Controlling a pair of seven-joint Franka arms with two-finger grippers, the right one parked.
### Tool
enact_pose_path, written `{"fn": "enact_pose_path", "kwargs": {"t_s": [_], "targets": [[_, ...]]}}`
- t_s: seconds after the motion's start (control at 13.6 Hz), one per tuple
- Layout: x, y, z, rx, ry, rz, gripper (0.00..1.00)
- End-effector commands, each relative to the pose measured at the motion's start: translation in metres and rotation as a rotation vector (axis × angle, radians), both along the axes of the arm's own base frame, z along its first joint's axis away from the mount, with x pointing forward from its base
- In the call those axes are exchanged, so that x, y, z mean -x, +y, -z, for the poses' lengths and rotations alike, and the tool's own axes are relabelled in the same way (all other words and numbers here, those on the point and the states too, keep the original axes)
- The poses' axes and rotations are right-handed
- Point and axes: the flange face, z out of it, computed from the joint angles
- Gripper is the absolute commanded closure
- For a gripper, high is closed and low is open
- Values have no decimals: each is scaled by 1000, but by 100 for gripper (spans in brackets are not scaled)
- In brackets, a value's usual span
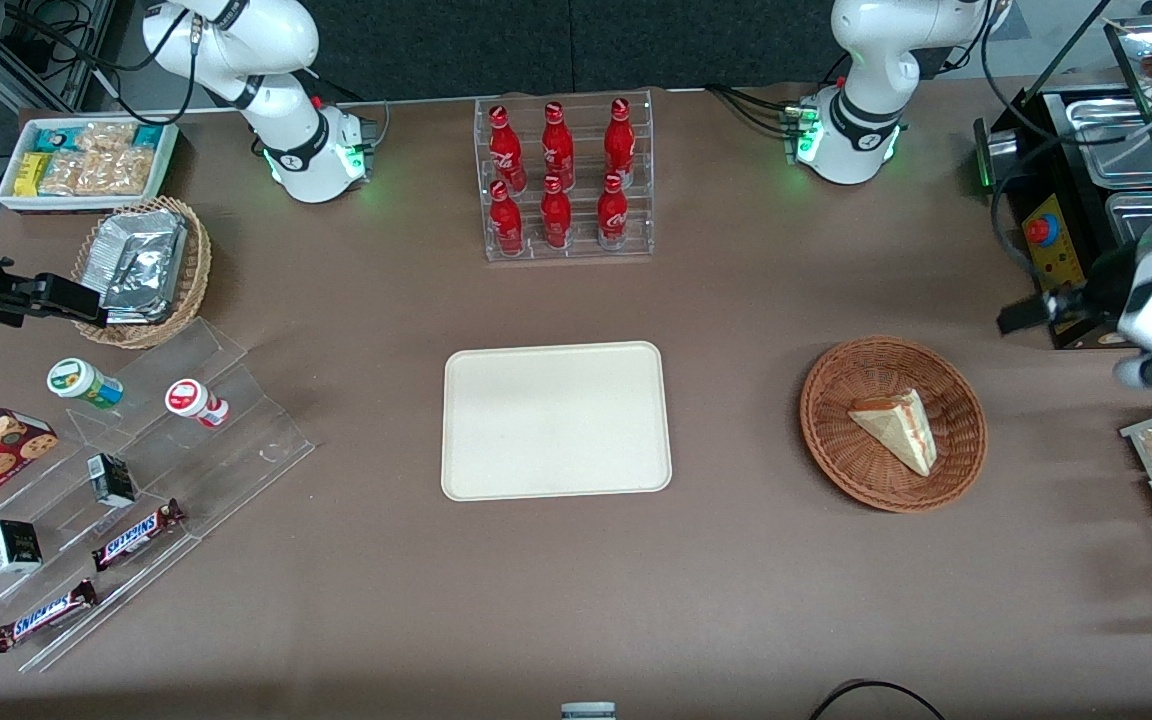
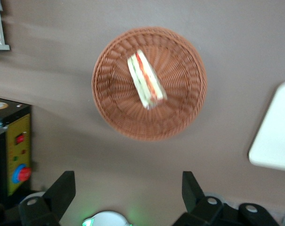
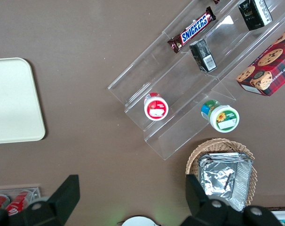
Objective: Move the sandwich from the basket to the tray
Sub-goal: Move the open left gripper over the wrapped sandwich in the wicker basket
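Sandwich lies inside the reddish-brown wicker basket on the brown bench, with its red-orange filling stripe showing along the cut edge. You can see the cream tray lying flat, well apart from the basket, toward the parked arm's end and nearer to the front camera than the rack of red cola bottles. Your tool hangs above the bench beside the basket with its two fingers spread wide and released, touching nothing.
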Motion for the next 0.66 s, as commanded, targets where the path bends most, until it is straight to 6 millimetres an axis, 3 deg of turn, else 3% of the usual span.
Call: {"fn": "enact_pose_path", "kwargs": {"t_s": [0.0, 0.22, 0.59], "targets": [[8, -2, 36, -36, -49, -121, 0], [12, -9, 84, -65, -63, -326, 0], [36, -10, 168, -58, -167, -481, 0]]}}
